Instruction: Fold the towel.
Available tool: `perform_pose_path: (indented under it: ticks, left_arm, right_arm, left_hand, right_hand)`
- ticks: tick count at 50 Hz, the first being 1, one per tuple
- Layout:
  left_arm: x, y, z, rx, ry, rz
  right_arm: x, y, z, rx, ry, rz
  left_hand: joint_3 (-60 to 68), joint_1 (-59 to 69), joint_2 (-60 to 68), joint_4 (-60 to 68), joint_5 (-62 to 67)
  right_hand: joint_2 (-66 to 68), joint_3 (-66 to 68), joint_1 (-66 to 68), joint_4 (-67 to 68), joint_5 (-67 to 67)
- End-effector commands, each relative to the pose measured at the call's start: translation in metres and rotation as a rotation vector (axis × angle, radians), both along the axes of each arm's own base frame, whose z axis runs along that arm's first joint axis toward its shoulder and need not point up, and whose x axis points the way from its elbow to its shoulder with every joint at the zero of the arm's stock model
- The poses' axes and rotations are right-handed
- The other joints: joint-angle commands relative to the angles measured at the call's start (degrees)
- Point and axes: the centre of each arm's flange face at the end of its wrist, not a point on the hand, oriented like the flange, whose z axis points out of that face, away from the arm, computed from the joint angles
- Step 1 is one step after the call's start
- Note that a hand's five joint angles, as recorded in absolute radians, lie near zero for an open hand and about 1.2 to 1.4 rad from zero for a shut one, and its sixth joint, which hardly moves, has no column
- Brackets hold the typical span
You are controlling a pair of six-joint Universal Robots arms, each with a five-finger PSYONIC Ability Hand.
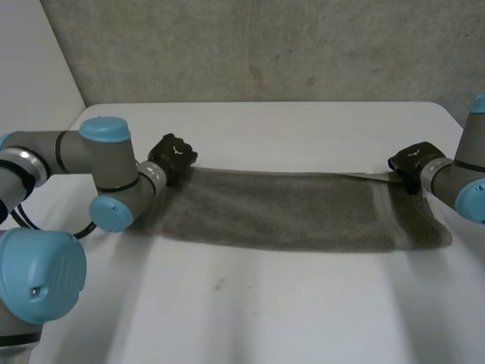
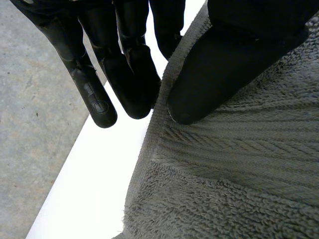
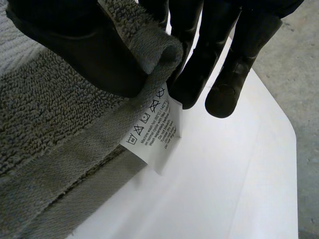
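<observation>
At the left, the far corner of the towel (image 1: pixel 280 212) is being pinched by the left hand (image 1: pixel 173 158). In the left wrist view its thumb (image 2: pixel 219 69) is being pressed onto the top of the cloth while the straight fingers (image 2: pixel 132 74) are being set against the hem from the other side, so the edge is being trapped between them. The grip is being taken right at the end of the far long edge, presumably so that this edge can be laid down as one line.

Between the hands, the towel is being held out as a long grey strip across the white table (image 1: pixel 303 303), with its far edge being drawn nearly straight from hand to hand. That tension is judged to be there to stop the cloth sagging or wrinkling during a fold. Most of the strip is being supported flat by the table.

At the right, the opposite far corner is being gripped by the right hand (image 1: pixel 413 163). Here the thumb (image 3: pixel 84 50) is being pressed on top, and the hem is being rolled up between it and the fingers (image 3: pixel 199 59) behind. A white care label (image 3: pixel 154 134) is being left to hang from the hem just beside those fingers. With both far corners being held, a fold toward the far side is judged to be near its end.
</observation>
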Motion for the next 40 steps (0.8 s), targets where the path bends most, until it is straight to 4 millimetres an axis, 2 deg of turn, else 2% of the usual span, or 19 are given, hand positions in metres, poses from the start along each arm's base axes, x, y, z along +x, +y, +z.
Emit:
perform_pose_path:
  ticks: [1,7,8,9,10,11,12,14,15,16,17,19,23,25,27,28,31,33,40]
  left_arm:
    - [-0.002,-0.003,0.005,-0.022,0.009,-0.003]
    - [-0.007,0.002,0.001,-0.010,0.006,-0.015]
    - [-0.009,0.005,0.000,-0.005,0.003,-0.023]
    - [-0.009,0.005,0.000,-0.005,0.002,-0.023]
    - [-0.014,0.010,0.001,-0.004,0.001,-0.034]
    - [-0.020,0.015,0.003,-0.007,0.001,-0.043]
    - [-0.020,0.015,0.003,-0.007,0.001,-0.043]
    - [-0.021,0.017,0.011,-0.022,0.000,-0.027]
    - [-0.021,0.017,0.011,-0.022,0.000,-0.027]
    - [-0.020,0.016,0.020,-0.041,0.005,-0.012]
    - [-0.020,0.016,0.020,-0.042,0.005,-0.012]
    - [-0.018,0.016,0.044,-0.078,0.024,0.020]
    - [-0.012,0.018,0.070,-0.105,0.050,0.054]
    - [-0.006,0.025,0.092,-0.102,0.094,0.076]
    - [-0.002,0.032,0.101,-0.085,0.121,0.085]
    - [0.004,0.039,0.108,-0.060,0.152,0.098]
    - [0.011,0.047,0.114,-0.034,0.184,0.110]
    - [0.025,0.063,0.120,0.014,0.242,0.140]
    - [0.051,0.090,0.116,0.039,0.347,0.192]
  right_arm:
    - [-0.001,0.000,-0.001,0.002,0.006,-0.004]
    - [-0.001,0.000,0.000,0.002,0.007,-0.007]
    - [-0.002,0.001,0.000,0.006,0.010,-0.009]
    - [-0.002,0.001,0.000,0.006,0.010,-0.009]
    - [-0.002,0.002,0.001,0.007,0.015,-0.017]
    - [-0.003,0.002,0.005,0.001,0.019,-0.028]
    - [-0.003,0.002,0.005,0.000,0.019,-0.029]
    - [-0.005,0.003,0.027,-0.037,0.009,-0.048]
    - [-0.005,0.003,0.027,-0.037,0.009,-0.048]
    - [-0.007,0.004,0.044,-0.076,-0.001,-0.048]
    - [-0.007,0.004,0.044,-0.076,-0.001,-0.048]
    - [-0.009,0.011,0.078,-0.150,-0.041,-0.058]
    - [-0.007,0.020,0.103,-0.217,-0.096,-0.047]
    - [-0.005,0.037,0.121,-0.246,-0.127,-0.006]
    - [-0.004,0.048,0.126,-0.244,-0.135,0.017]
    - [-0.003,0.060,0.128,-0.229,-0.142,0.041]
    - [-0.002,0.071,0.126,-0.208,-0.150,0.064]
    - [-0.006,0.090,0.112,-0.137,-0.152,0.093]
    - [-0.022,0.121,0.079,-0.010,-0.152,0.114]
  left_hand:
    - [10.26,11.93,10.23,10.12,10.64]
    - [10.26,11.93,10.23,10.12,10.64]
    - [1.62,3.30,1.59,1.49,2.00]
    - [1.54,3.21,1.50,1.40,1.91]
    - [-36.60,-34.93,-36.63,-36.74,-36.22]
    - [-59.74,-58.07,-59.77,-59.88,-59.36]
    - [-59.74,-58.07,-59.77,-59.88,-59.36]
    - [-59.74,-58.07,-59.77,-59.88,-59.36]
    - [-59.74,-58.07,-59.77,-59.88,-59.36]
    - [-59.74,-58.07,-59.77,-59.88,-59.36]
    - [-59.74,-58.07,-59.77,-59.88,-59.36]
    - [-59.74,-58.07,-59.77,-59.88,-59.36]
    - [-59.74,-58.07,-59.77,-59.88,-59.36]
    - [-59.74,-58.07,-59.77,-59.88,-59.36]
    - [-59.74,-58.07,-59.77,-59.88,-59.36]
    - [-59.74,-58.07,-59.77,-59.88,-59.36]
    - [-59.74,-58.07,-59.77,-59.88,-59.36]
    - [-59.74,-58.07,-59.77,-59.88,-59.36]
    - [-59.74,-58.07,-59.77,-59.88,-59.36]
  right_hand:
    - [4.96,6.00,4.04,3.13,2.46]
    - [4.96,6.00,4.04,3.13,2.46]
    - [-19.96,-18.92,-20.88,-21.79,-22.46]
    - [-20.21,-19.17,-21.13,-22.04,-22.71]
    - [-65.04,-64.00,-65.96,-66.87,-67.54]
    - [-65.04,-64.00,-65.96,-66.87,-67.54]
    - [-65.04,-64.00,-65.96,-66.87,-67.54]
    - [-65.04,-64.00,-65.96,-66.87,-67.54]
    - [-65.04,-64.00,-65.96,-66.87,-67.54]
    - [-65.04,-64.00,-65.96,-66.87,-67.54]
    - [-65.04,-64.00,-65.96,-66.87,-67.54]
    - [-65.04,-64.00,-65.96,-66.87,-67.54]
    - [-65.04,-64.00,-65.96,-66.87,-67.54]
    - [-65.04,-64.00,-65.96,-66.87,-67.54]
    - [-65.04,-64.00,-65.96,-66.87,-67.54]
    - [-65.04,-64.00,-65.96,-66.87,-67.54]
    - [-65.04,-64.00,-65.96,-66.87,-67.54]
    - [-65.04,-64.00,-65.96,-66.87,-67.54]
    - [-65.04,-64.00,-65.96,-66.87,-67.54]
